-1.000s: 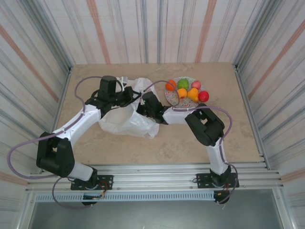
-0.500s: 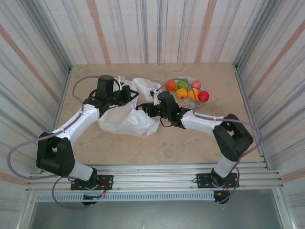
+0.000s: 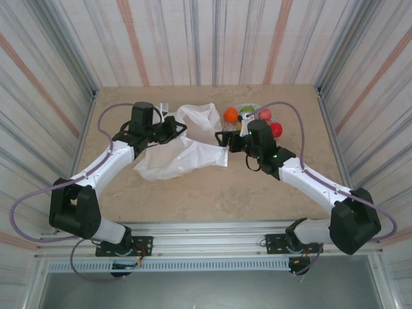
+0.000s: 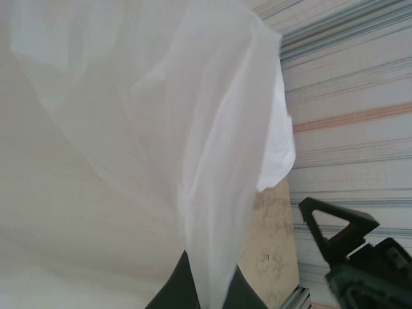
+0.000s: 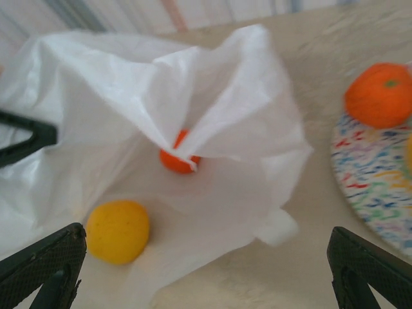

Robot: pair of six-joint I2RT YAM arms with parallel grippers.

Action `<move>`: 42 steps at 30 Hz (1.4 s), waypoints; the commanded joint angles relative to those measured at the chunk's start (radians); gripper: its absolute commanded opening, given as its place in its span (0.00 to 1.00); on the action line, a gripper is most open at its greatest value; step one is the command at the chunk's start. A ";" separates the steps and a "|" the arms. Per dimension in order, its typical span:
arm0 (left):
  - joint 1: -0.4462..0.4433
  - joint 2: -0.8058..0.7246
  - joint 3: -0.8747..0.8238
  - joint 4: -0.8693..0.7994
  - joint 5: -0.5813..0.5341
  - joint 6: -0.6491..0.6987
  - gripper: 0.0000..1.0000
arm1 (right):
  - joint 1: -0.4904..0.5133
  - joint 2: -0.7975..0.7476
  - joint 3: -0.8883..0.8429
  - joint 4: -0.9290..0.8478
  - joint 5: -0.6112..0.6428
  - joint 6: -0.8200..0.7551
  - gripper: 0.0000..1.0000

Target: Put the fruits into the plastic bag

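Plastic bag (image 3: 180, 158) mid-table (image 3: 193, 193), rim clamped by left end effector (image 3: 174, 129); yellow fruit (image 5: 118, 230) already inside. Right end effector (image 3: 223, 138) gapes empty beside plate (image 5: 367, 187). You take nearest orange fruit (image 5: 380, 93): straddle it squarely, then clear bag rim.

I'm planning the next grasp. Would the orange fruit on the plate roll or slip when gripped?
Probably rolls: the orange fruit is round and sits near the plate rim. Its smooth-looking skin may slip. Likely firm: it holds its shape.
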 commanded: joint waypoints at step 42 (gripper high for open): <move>-0.074 0.071 0.059 -0.058 0.022 0.261 0.03 | -0.087 -0.009 0.069 -0.322 0.136 -0.008 0.95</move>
